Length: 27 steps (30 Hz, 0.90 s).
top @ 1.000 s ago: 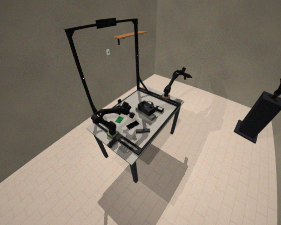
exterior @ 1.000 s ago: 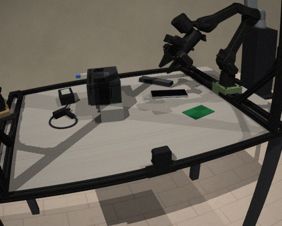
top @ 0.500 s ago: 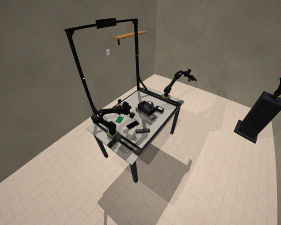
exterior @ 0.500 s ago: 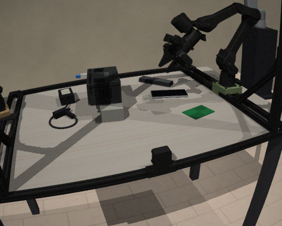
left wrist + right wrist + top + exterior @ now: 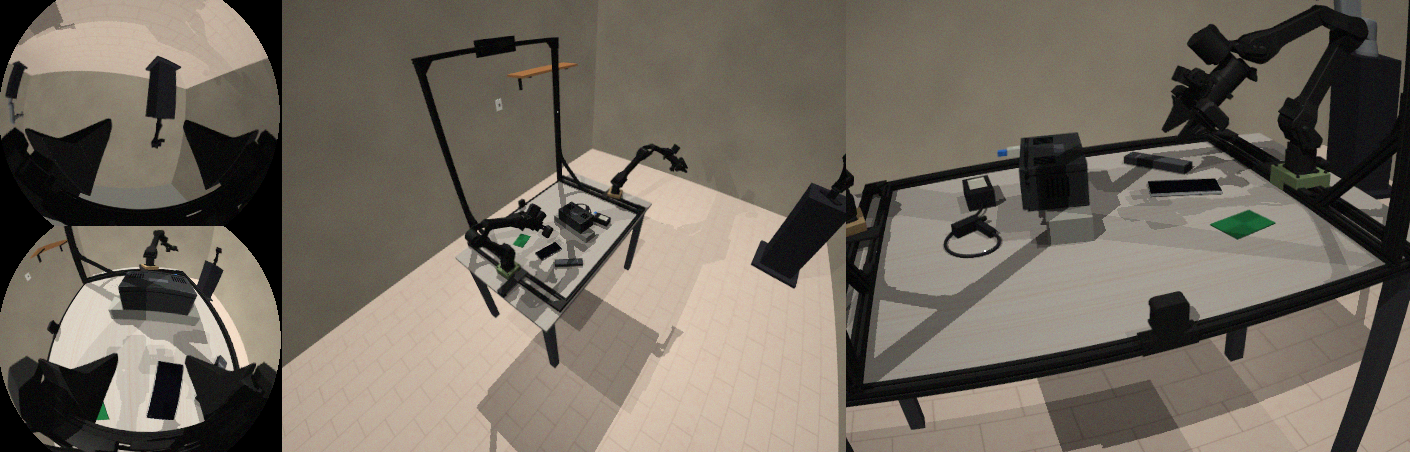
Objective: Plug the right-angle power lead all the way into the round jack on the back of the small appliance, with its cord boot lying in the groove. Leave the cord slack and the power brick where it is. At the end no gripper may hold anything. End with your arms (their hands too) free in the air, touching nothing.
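The small black appliance [image 5: 1053,170] stands on the table at the back left; it also shows in the right wrist view [image 5: 156,292]. The power brick [image 5: 978,191] lies to its left. The right-angle plug [image 5: 968,227] lies on the table in front of the brick, on its coiled cord [image 5: 972,245], apart from the appliance. My right gripper [image 5: 1178,117] is open and empty, in the air above the far table edge, facing the appliance [image 5: 576,216]. My left gripper [image 5: 680,165] is open and empty, held out beyond the table over the floor; its fingers frame only the room.
A black phone [image 5: 1185,187], a dark remote [image 5: 1158,162] and a green square [image 5: 1242,223] lie on the right half of the table. A grey shadow lies in front of the appliance. A black pedestal [image 5: 802,232] stands on the floor.
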Tool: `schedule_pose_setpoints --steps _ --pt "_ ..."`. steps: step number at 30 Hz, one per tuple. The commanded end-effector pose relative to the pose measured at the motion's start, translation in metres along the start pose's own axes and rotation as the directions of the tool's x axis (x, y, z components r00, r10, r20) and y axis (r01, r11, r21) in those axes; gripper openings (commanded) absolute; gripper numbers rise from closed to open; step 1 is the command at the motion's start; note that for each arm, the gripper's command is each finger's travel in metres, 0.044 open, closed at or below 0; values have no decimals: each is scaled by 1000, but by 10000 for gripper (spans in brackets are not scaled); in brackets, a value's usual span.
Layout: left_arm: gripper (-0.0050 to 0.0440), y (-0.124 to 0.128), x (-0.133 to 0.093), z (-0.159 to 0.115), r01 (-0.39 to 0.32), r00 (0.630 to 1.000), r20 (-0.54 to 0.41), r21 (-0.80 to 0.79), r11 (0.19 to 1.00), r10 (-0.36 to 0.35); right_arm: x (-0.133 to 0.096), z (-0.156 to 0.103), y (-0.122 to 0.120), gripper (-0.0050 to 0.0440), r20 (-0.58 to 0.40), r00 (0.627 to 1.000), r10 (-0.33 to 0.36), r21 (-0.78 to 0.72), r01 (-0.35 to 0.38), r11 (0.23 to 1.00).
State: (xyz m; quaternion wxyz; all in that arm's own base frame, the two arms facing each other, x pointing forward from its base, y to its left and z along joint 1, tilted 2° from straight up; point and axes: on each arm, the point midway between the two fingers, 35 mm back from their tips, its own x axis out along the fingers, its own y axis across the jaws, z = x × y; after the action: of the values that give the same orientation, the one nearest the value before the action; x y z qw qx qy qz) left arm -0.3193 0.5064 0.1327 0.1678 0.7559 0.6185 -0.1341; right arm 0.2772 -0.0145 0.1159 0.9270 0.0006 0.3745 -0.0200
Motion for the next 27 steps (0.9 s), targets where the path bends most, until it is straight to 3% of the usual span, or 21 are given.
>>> schedule_pose_setpoints --steps 1,7,9,16,24,26,27 --pt "400 53 29 -19 -70 997 27 100 993 67 -1 4 -2 400 11 1000 -8 11 7 1000" --pt "400 130 67 -28 -176 983 87 231 957 160 -1 6 -4 400 16 1000 -13 21 13 1000" --pt "400 130 67 -28 -176 983 87 231 957 160 -1 6 -4 400 16 1000 -13 21 13 1000" --pt "400 233 97 -30 -311 949 169 390 866 265 -2 8 -6 400 23 1000 -20 34 19 999" --pt "400 360 109 -20 -462 887 275 563 686 371 -3 11 -9 400 32 999 -28 50 27 998" --pt "400 360 109 -20 -462 887 275 563 686 371 -3 11 -9 400 32 999 -28 50 27 998" --pt "400 376 108 -18 -479 877 289 582 657 383 -3 12 -9 400 33 999 -29 52 28 998"
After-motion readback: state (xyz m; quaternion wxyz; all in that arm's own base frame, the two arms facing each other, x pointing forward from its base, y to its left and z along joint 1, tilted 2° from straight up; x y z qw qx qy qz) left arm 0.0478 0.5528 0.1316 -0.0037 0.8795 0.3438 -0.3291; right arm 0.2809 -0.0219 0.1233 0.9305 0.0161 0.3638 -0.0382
